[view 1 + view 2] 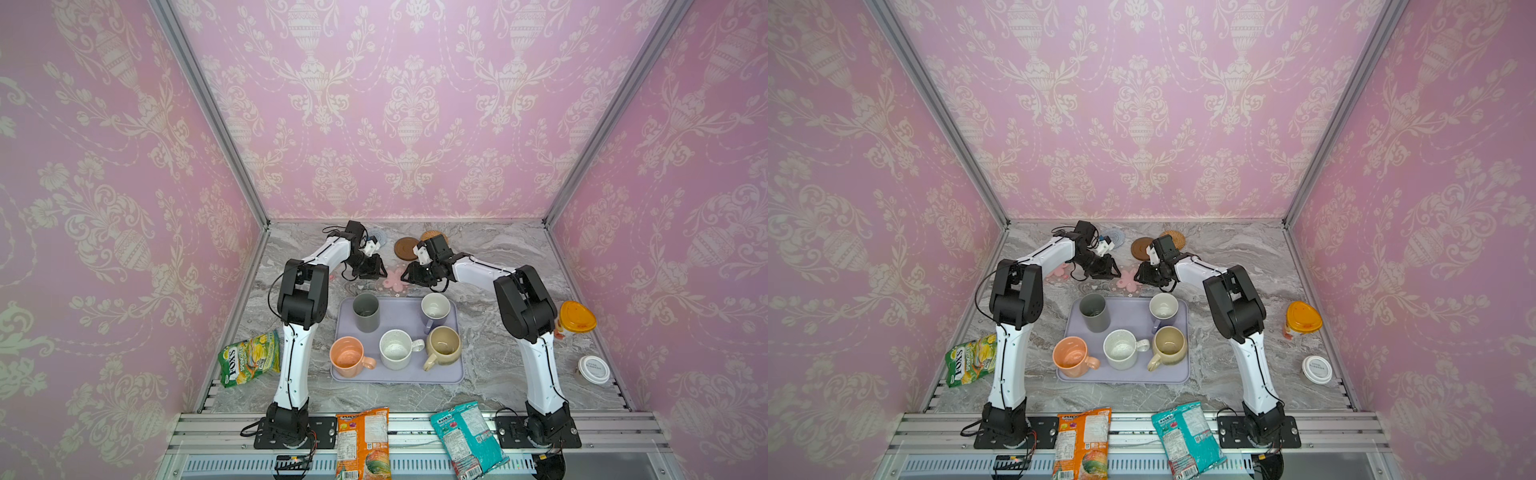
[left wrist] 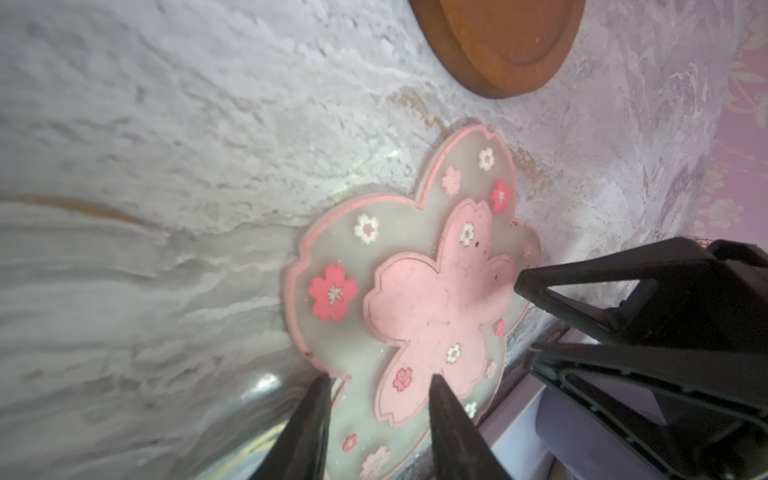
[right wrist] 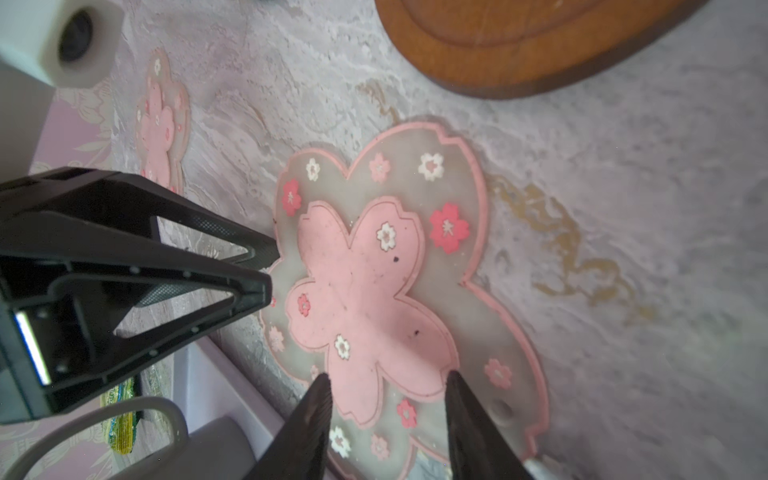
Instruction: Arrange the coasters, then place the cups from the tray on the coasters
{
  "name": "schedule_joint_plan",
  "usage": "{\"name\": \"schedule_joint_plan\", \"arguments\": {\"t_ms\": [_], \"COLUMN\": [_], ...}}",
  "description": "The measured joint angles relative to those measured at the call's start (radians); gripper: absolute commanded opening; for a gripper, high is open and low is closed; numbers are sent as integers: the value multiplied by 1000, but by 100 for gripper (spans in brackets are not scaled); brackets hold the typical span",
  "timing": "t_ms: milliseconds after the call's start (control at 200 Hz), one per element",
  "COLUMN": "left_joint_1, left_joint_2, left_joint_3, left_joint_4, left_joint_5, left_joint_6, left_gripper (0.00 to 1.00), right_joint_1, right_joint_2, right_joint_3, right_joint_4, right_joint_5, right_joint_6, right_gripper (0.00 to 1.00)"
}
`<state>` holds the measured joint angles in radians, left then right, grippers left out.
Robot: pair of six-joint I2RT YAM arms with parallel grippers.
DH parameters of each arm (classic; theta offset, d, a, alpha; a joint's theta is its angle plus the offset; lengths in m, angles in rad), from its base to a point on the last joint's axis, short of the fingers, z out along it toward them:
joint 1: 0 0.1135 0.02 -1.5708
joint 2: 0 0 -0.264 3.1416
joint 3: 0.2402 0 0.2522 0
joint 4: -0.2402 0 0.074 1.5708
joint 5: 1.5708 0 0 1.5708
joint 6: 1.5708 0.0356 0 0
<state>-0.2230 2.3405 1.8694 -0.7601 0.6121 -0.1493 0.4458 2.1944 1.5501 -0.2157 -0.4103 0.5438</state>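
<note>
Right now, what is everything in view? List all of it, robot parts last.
flower coasters: two, pink, clear-edged; middle flower coaster between grippers, second flower coaster beside left arm
round coasters: three; grey-blue coaster, brown coaster, tan coaster; far end of table
cups: five; dark grey tumbler, lavender cup, white cup, peach cup, beige cup; on tray
tray: one, lavender, centre
snack bags: three; green bag left, orange bag and teal bag on front rail
orange-lidded cup: one, right
white-lidded container: one, right
left gripper, right gripper: black, open, tips at middle flower coaster
</note>
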Motion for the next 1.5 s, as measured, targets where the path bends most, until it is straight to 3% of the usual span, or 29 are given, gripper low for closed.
{"name": "schedule_joint_plan", "arguments": {"t_ms": [630,1111,1501], "left_joint_1": [-13,-14,-14], "left_joint_2": [36,37,37], "left_joint_3": [56,59,54], "left_joint_4": [-20,-22,-16], "left_joint_5": [10,10,11], "left_joint_6": [7,7,7], "left_gripper": [42,42,42], "right_joint_1": [-48,15,15], "right_joint_2": [-161,-106,-64], "right_joint_3": [-156,-176,-108], "right_joint_4": [-75,27,-8], "right_joint_5": [23,-26,-50], "right_joint_6": [-2,78,131], "right_gripper": [45,46,46]}}
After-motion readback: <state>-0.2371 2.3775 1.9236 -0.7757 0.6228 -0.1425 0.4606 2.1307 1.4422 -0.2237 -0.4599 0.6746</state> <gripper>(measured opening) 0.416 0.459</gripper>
